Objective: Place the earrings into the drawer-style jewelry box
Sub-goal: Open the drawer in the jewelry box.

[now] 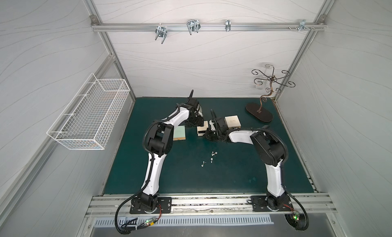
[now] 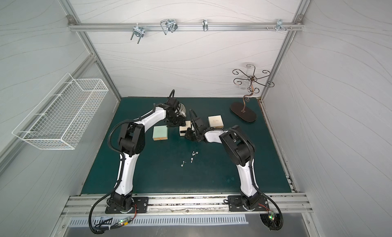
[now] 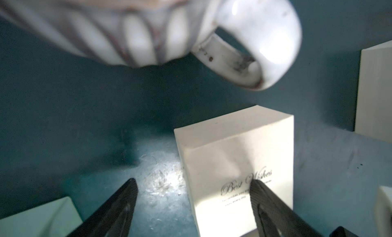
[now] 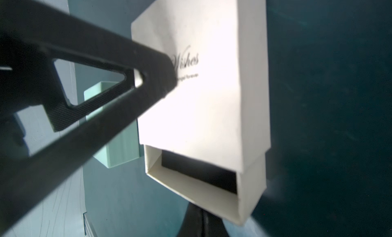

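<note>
Now two robot arms work at a cream jewelry box (image 1: pixel 202 131) whose drawer (image 4: pixel 191 196) is partly slid out.
Its long axis seems to run from the back wall toward the arms' bases, the drawer mouth facing the bases. The left gripper (image 3: pixel 193 182) is spread, one finger on the lid's lettering. The right gripper (image 4: pixel 201 223) is pressed together at the drawer's front. The earrings (image 1: pixel 212 158) lie scattered on the green mat (image 1: pixel 233 172), nearer the bases.

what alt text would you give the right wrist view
A cream cardboard drawer-style box lies on a teal mat, its drawer slid partly out, showing a dark inside. A black gripper finger crosses its printed top, and a pale green box sits nearby.
</note>
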Controlling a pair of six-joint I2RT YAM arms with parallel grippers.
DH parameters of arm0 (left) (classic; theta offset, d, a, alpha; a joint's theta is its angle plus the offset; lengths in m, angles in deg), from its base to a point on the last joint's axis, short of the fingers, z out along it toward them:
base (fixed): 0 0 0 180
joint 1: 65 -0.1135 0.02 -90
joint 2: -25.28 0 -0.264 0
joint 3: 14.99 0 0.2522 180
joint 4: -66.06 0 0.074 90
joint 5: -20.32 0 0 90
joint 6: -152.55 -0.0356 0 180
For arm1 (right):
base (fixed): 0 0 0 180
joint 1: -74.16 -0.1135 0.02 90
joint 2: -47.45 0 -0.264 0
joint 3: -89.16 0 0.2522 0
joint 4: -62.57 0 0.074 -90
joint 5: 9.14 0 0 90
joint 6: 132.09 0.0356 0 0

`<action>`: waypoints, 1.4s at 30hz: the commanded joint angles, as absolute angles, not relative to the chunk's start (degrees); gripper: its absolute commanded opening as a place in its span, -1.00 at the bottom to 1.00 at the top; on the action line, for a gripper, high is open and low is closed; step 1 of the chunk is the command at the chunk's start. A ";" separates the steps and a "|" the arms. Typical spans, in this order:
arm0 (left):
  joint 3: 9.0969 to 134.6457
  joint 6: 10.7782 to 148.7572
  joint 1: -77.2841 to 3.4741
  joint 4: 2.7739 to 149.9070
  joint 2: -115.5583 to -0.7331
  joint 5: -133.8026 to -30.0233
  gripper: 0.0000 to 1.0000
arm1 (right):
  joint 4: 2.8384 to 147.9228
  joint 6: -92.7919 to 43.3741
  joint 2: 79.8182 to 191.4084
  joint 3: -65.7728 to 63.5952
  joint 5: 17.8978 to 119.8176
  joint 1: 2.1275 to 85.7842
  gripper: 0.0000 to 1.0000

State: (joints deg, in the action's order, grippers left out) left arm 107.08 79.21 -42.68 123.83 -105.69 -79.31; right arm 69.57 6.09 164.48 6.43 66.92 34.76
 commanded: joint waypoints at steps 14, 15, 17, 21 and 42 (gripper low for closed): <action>107.69 78.55 -42.77 125.35 -108.20 -78.36 0.72 | 70.97 6.33 158.74 11.20 66.90 32.43 -1.00; 107.73 78.59 -42.81 125.31 -108.14 -78.42 0.71 | 70.97 6.36 158.59 11.51 66.88 32.35 -1.00; 107.76 78.55 -42.78 125.31 -108.06 -78.79 0.72 | 70.88 6.35 158.67 11.88 67.02 32.41 -1.00; 107.51 78.07 -42.77 124.27 -107.38 -80.41 0.76 | 71.29 5.87 158.72 11.86 66.91 32.34 -1.00; 106.22 77.45 -42.77 119.32 -96.81 -85.33 0.99 | 79.38 -0.68 151.59 11.15 69.29 32.33 -0.13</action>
